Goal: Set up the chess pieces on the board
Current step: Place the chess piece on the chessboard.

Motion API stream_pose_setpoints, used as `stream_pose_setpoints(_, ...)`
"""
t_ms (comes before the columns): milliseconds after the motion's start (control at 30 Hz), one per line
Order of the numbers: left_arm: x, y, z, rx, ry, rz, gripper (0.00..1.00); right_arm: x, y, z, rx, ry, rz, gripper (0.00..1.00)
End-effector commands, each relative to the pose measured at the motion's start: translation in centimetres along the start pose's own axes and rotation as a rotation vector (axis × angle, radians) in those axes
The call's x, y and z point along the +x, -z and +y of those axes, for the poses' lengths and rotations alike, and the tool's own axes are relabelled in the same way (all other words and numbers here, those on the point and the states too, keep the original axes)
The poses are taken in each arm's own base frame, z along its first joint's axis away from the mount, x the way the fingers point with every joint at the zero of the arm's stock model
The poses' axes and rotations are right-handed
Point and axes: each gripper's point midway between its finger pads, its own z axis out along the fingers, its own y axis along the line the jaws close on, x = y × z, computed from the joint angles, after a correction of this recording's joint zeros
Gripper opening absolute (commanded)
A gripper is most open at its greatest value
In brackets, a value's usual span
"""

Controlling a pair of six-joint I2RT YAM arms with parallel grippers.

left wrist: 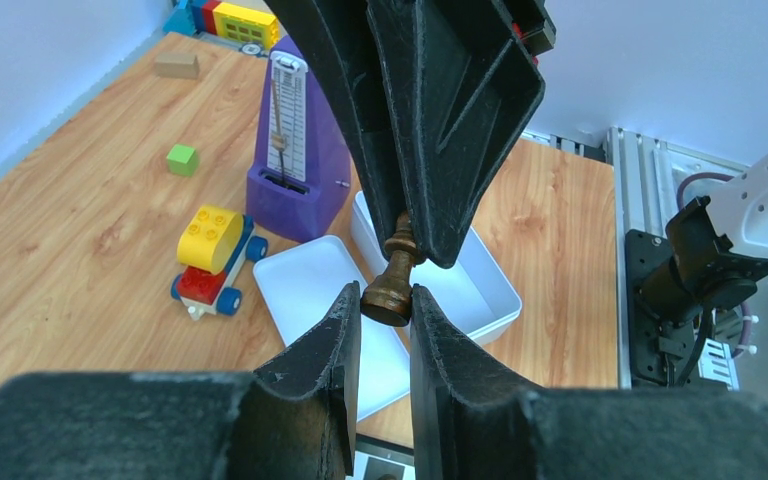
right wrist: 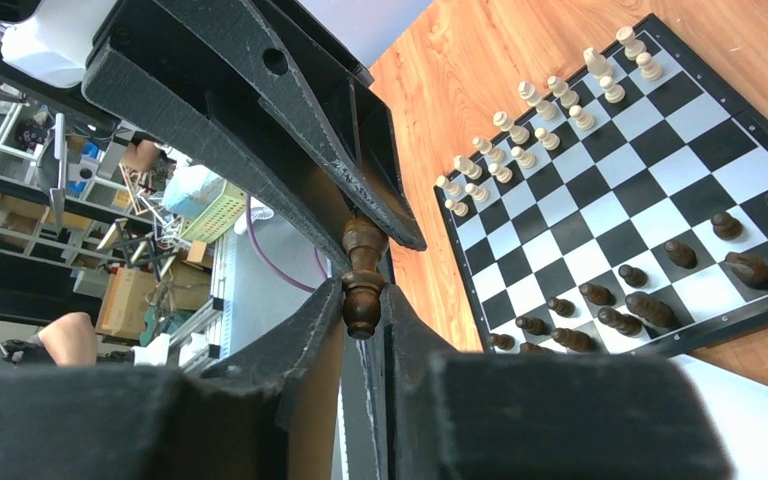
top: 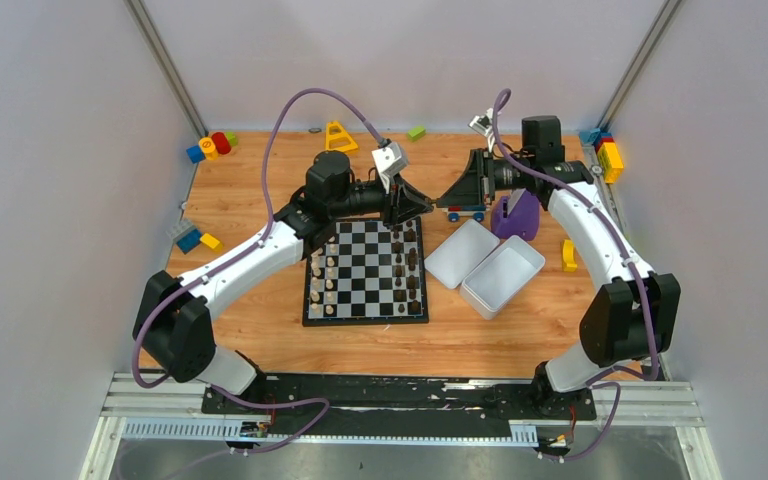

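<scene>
Both left tool (left wrist: 385, 300) and right tool (right wrist: 362, 295) clamp one dark piece (left wrist: 393, 278), 1 o'clock of board (top: 365, 321): handover, likely.

Purple metronome (top: 516, 215) beside white tray (top: 503, 277), lid (top: 462, 253); toy car (left wrist: 215, 262).

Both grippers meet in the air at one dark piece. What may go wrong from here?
The left gripper and right gripper both pinch the dark piece by its ends; a badly timed release may drop it. The other dark pieces stand crowded on the board, so placing may topple one.
</scene>
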Motion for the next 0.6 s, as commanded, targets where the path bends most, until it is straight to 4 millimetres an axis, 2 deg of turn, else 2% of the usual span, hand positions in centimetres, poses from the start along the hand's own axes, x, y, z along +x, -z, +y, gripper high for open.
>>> stream_pose_setpoints(0, -0.5, -0.1, 0.1, 0.009, -0.012, -0.027, 0.00, -0.3, -0.2, 0.6, -0.040, 0.034, -0.001, 0.14)
stream_pose_setpoints(200, 0.1, 0.1, 0.0, 0.006, -0.028, -0.014, 0.00, -0.4, -0.2, 0.4, -0.032, 0.042, -0.002, 0.00)
stream_pose_setpoints(267, 0.3, 0.3, 0.1, 0.000, -0.043, -0.006, 0.10, -0.2, -0.2, 0.1, -0.022, 0.049, -0.003, 0.00)
stream_pose_setpoints(300, 0.3, 0.4, 0.2, -0.003, -0.062, -0.002, 0.23, -0.2, -0.1, 0.0, -0.011, 0.056, -0.004, 0.00)
stream_pose_setpoints(333, 0.3, 0.6, 0.1, -0.006, -0.068, 0.005, 0.31, -0.1, -0.1, -0.1, 0.001, 0.065, -0.005, 0.00)
stream_pose_setpoints(367, 0.4, 0.7, 0.3, -0.017, -0.088, 0.011, 0.48, 0.0, -0.1, -0.3, 0.017, 0.075, -0.005, 0.00)
stream_pose_setpoints(400, 0.3, 1.0, 0.4, -0.033, -0.087, 0.020, 0.55, 0.1, 0.0, -0.5, 0.037, 0.086, -0.004, 0.00)
stream_pose_setpoints(433, 0.3, 1.2, 0.6, -0.042, -0.116, 0.025, 0.68, 0.3, 0.2, -0.7, 0.058, 0.100, -0.001, 0.00)
stream_pose_setpoints(467, 0.3, 1.6, 0.8, -0.060, -0.120, 0.041, 0.74, 0.4, 0.3, -1.0, 0.084, 0.109, 0.003, 0.00)
stream_pose_setpoints(500, 0.3, 1.9, 1.1, -0.067, -0.149, 0.046, 0.86, 0.5, 0.4, -1.3, 0.110, 0.125, 0.009, 0.00)
stream_pose_setpoints(567, 0.2, 3.0, 1.9, -0.099, -0.186, 0.073, 0.97, 0.6, 0.7, -2.0, 0.163, 0.141, 0.022, 0.00)
